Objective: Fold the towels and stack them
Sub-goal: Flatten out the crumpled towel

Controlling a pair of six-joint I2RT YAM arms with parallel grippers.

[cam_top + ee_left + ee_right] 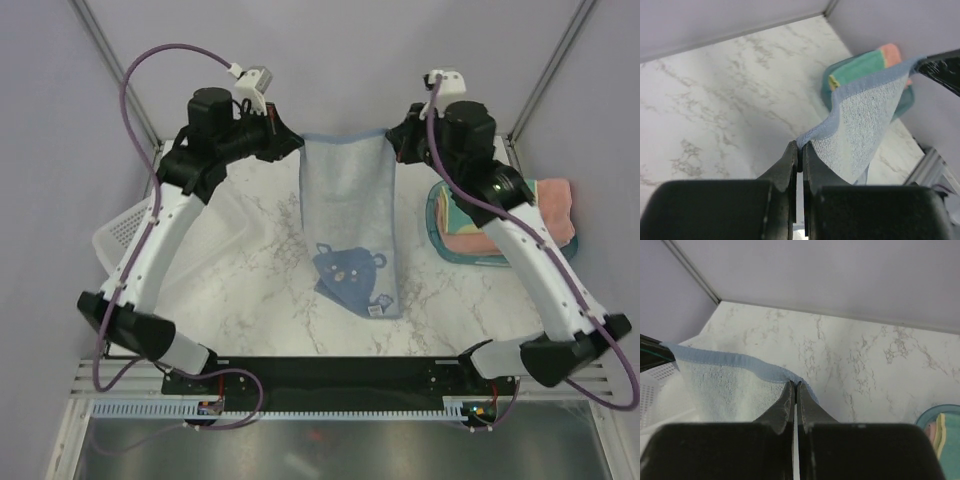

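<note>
- now the left gripper (800, 149) and the right gripper (796, 386) are each clenched on a top corner of the blue-grey towel (347, 200), with its hem stretched between them near the far edge of the counter (250, 270).
- the cloth hangs from that hem toward the counter's middle, and its lower end (with a bear-face patch (348, 268)) lies on the marble.
- it looks light and limp; i judge it will sag and swing, and won't keep a crease by itself.
- the corners are the best hold, since a pinch mid-hem would let the ends droop.
- the folded towels (465, 238) sit in the teal tray (436, 210) at the right edge; a white basket (120, 232) is at the left edge.
</note>
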